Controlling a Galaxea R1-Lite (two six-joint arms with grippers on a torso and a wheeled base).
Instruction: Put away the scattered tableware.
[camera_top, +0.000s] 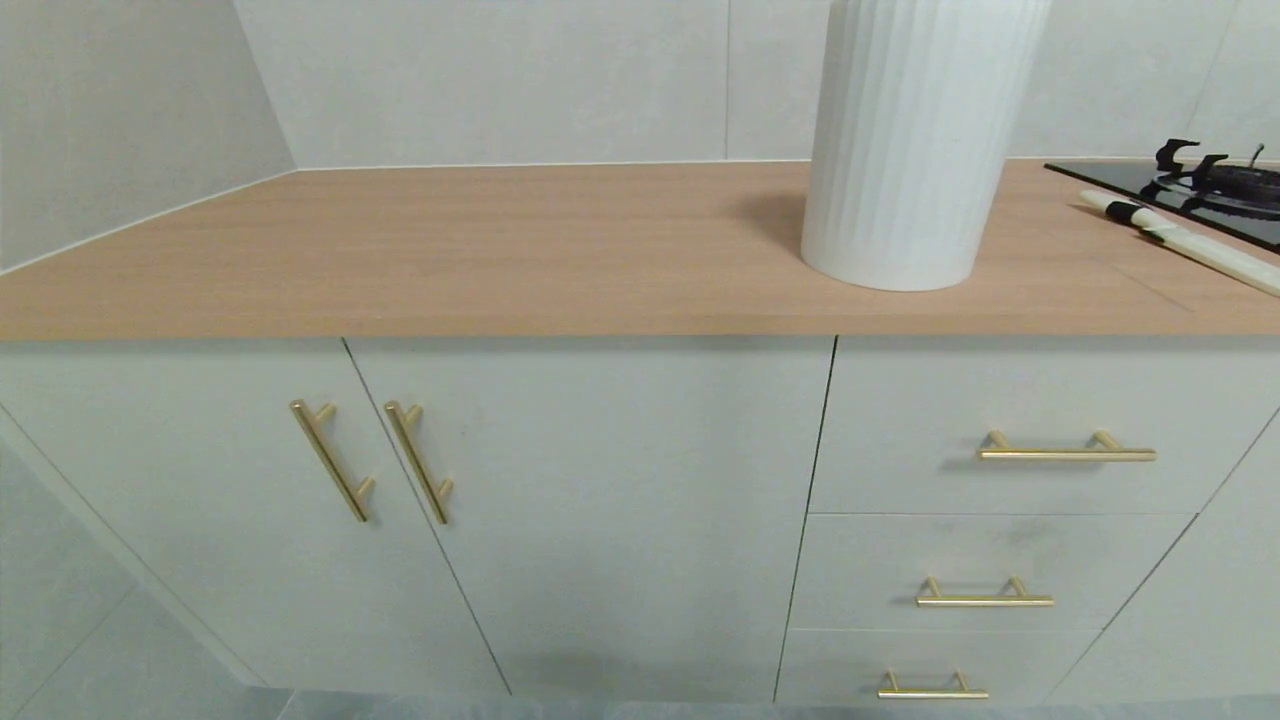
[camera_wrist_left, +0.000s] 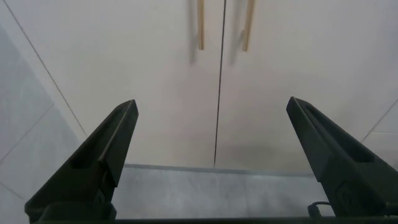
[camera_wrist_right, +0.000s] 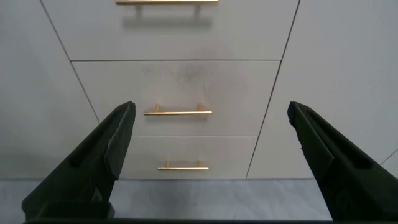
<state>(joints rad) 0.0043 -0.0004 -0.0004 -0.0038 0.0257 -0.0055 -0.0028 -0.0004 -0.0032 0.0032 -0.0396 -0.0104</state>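
left gripper (camera_wrist_left: 211, 107) and right gripper (camera_wrist_right: 211, 109) both gape wide and empty, low by the cabinet (camera_top: 620, 500). reaching up for the utensil (camera_top: 1190, 240) at the far right could bump the white jar (camera_top: 915, 150).

Vase (camera_top: 915, 150) blocks the countertop's (camera_top: 450, 250) right (left half passable).

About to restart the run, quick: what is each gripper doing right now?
Left gripper: open, empty, facing the cabinet doors.
Right gripper: open, empty, facing the drawers.

Left hand (camera_wrist_left: 211, 102), right hand (camera_wrist_right: 211, 106), dark grey tapered wedge fingers (camera_wrist_left: 106, 149)
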